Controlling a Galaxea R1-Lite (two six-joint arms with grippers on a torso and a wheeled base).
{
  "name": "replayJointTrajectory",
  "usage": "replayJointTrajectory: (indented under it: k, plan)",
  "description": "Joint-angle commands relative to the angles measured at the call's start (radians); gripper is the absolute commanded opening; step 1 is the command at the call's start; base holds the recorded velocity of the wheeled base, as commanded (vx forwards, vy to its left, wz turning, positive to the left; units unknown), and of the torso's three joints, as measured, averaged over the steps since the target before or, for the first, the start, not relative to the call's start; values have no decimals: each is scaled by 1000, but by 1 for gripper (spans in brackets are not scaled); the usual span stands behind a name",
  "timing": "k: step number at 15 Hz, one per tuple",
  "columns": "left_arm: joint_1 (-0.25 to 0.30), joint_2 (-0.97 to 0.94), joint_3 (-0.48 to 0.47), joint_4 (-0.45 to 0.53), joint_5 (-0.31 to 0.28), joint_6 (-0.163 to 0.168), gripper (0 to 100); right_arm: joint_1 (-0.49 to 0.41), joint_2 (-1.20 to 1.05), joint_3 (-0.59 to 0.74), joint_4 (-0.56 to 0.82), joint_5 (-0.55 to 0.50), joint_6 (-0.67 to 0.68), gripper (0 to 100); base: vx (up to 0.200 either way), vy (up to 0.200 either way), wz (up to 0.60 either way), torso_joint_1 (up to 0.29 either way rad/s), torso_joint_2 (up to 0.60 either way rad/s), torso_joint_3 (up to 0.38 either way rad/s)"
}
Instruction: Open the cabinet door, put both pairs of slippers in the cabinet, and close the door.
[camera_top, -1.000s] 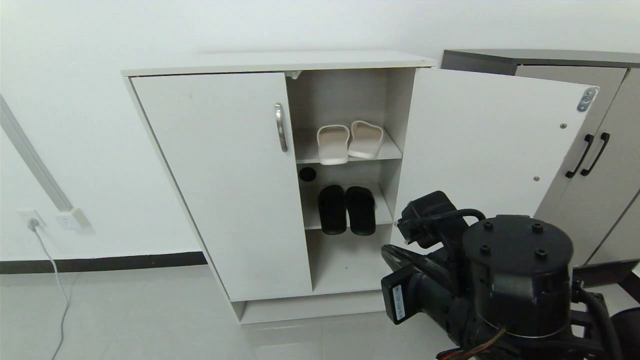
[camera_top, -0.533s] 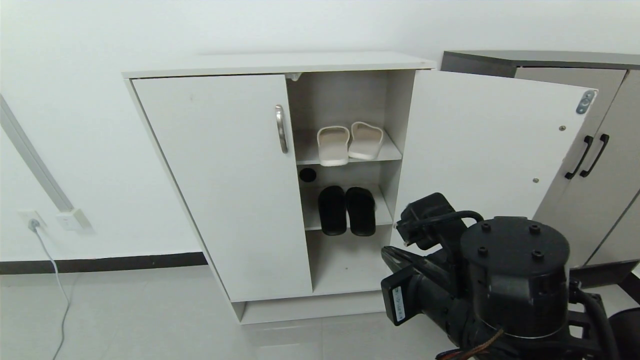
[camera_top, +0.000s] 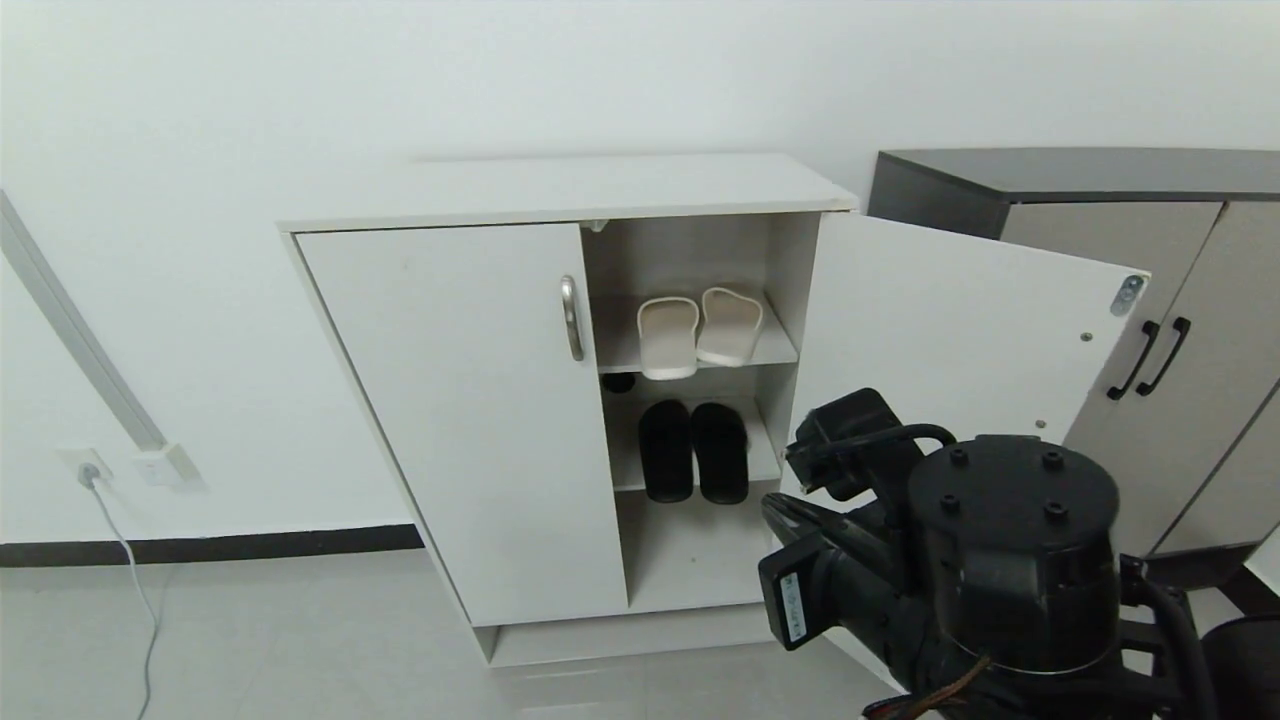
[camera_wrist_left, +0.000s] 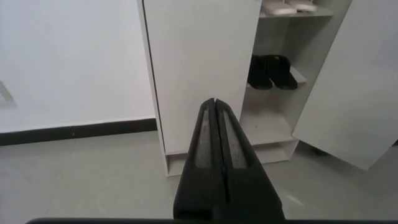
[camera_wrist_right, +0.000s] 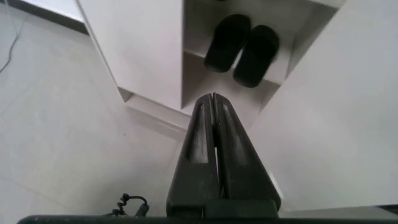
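Note:
The white cabinet (camera_top: 560, 190) stands against the wall with its left door (camera_top: 470, 410) shut and its right door (camera_top: 950, 330) swung open. A white pair of slippers (camera_top: 700, 335) rests on the upper shelf, a black pair (camera_top: 693, 450) on the shelf below. My right gripper (camera_wrist_right: 213, 96) is shut and empty, low over the floor in front of the opening, with the black slippers (camera_wrist_right: 242, 46) ahead and the open door (camera_wrist_right: 336, 112) beside it. My left gripper (camera_wrist_left: 214, 102) is also shut and empty, farther back from the shut door (camera_wrist_left: 199, 68).
A grey cabinet (camera_top: 1150, 355) with black handles stands just right of the open door. A wall socket with a hanging cable (camera_top: 90, 470) is at the far left. Bare tiled floor (camera_top: 300, 640) lies before the cabinet.
The whole head view has shifted: the cabinet now sits lower and looks smaller, so the camera moved. Slippers, doors and the right arm keep their places.

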Motion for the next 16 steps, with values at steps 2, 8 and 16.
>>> replayJointTrajectory:
  k: [2, 8, 16]
  plan:
    - [0, 0, 0, 0, 0, -1, 0, 1, 4, -1, -1, 0, 0, 0, 0, 0, 0, 117, -456, -349]
    - [-1, 0, 0, 0, 2, -1, 0, 0, 1, 0, -1, 0, 5, 0, 0, 0, 0, 146, -470, -328]
    - [0, 0, 0, 0, 2, -3, 0, -8, 3, 4, -1, 0, 6, 0, 0, 0, 0, 189, -504, -311]
